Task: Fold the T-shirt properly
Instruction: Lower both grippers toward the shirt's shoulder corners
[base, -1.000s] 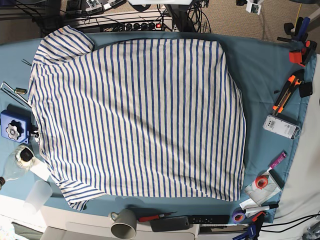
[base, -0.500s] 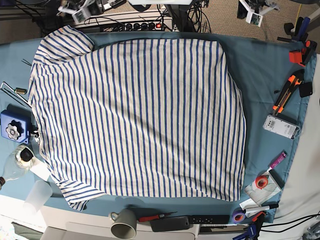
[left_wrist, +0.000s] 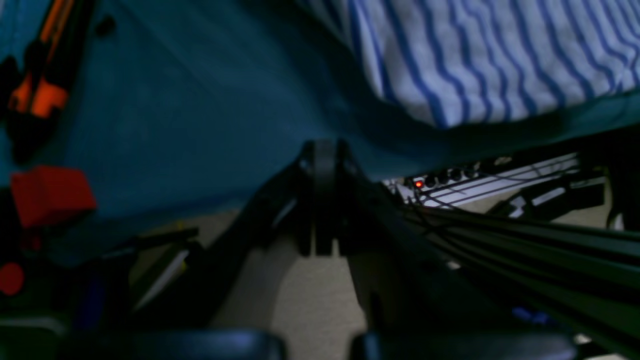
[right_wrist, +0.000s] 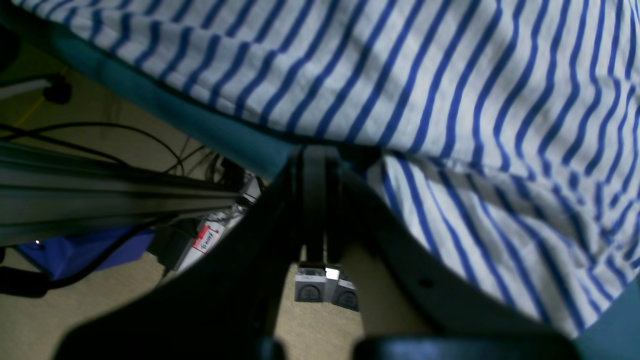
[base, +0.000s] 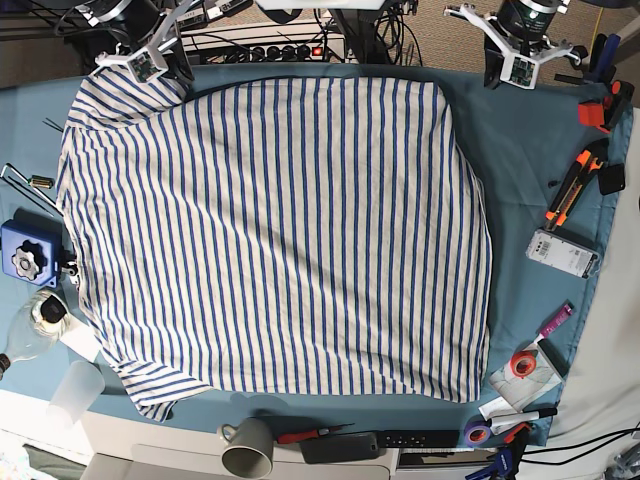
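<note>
Approach step: T-shirt (base: 270, 230) lies flat; left gripper (base: 512, 62) and right gripper (base: 150, 62) clenched, empty. Next: open jaws, descend onto far edge.

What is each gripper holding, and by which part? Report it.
Nothing is held. The left gripper and right gripper are both shut with nothing between the jaws, above the far table edge; the T-shirt lies flat, ungripped.
</note>
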